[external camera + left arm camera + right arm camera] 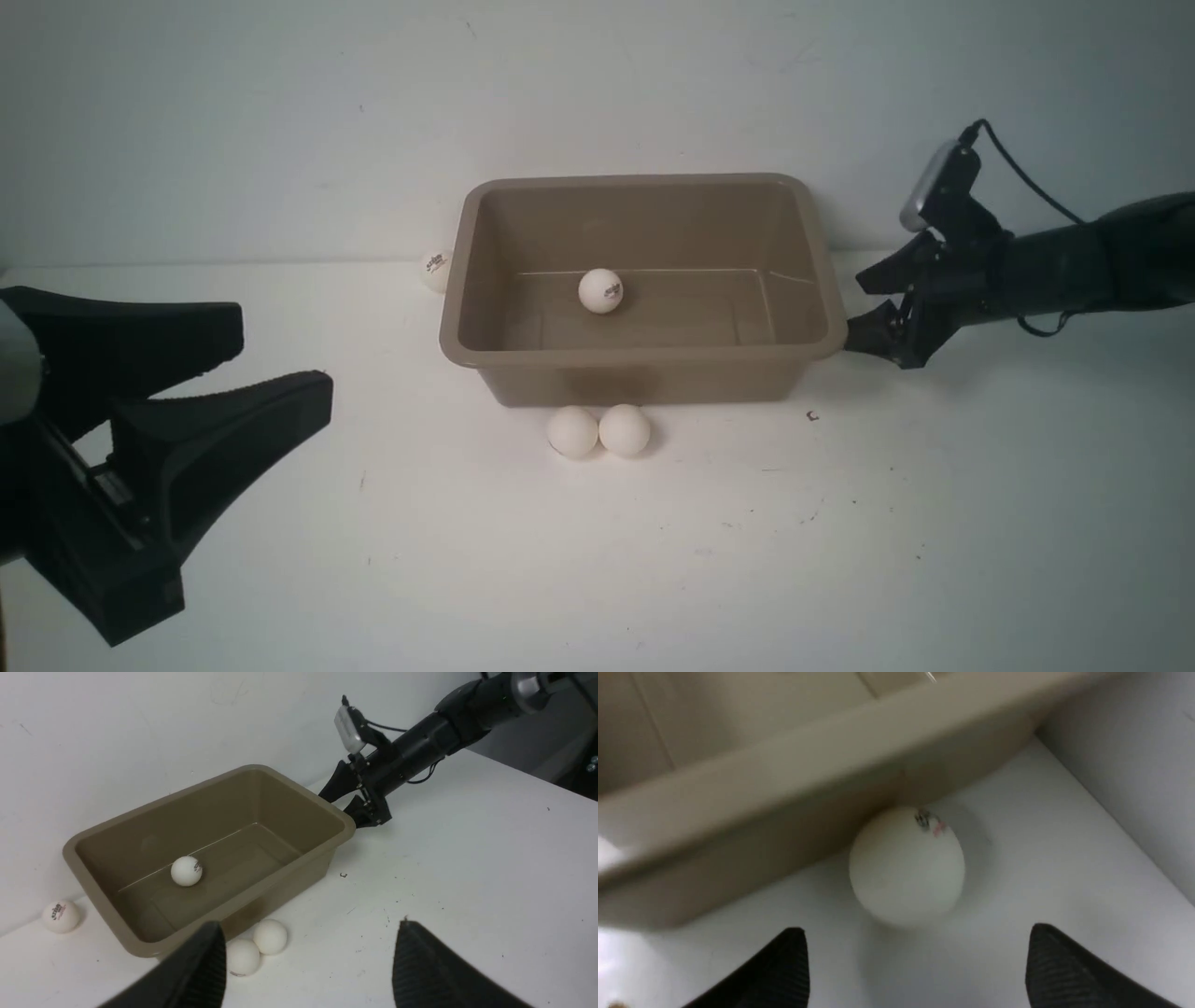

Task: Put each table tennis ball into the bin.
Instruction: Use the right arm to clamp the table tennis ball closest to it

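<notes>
The taupe bin point(644, 353) stands mid-table with one table tennis ball point(600, 290) on its floor. Two white balls point(572, 432) point(625, 430) touch each other in front of its near wall. Another ball point(435, 270) lies by its far left corner. My right gripper point(854, 313) is open, low at the bin's right end. In the right wrist view a ball point(906, 865) rests against the bin's wall point(831, 756) under the rim, just ahead of the open gripper point(917, 928). My left gripper point(285, 359) hangs open at the near left, holding nothing.
The white wall rises right behind the bin. A small dark speck point(812, 416) lies on the table near the bin's front right corner. The right arm point(1074, 266) reaches in from the right edge.
</notes>
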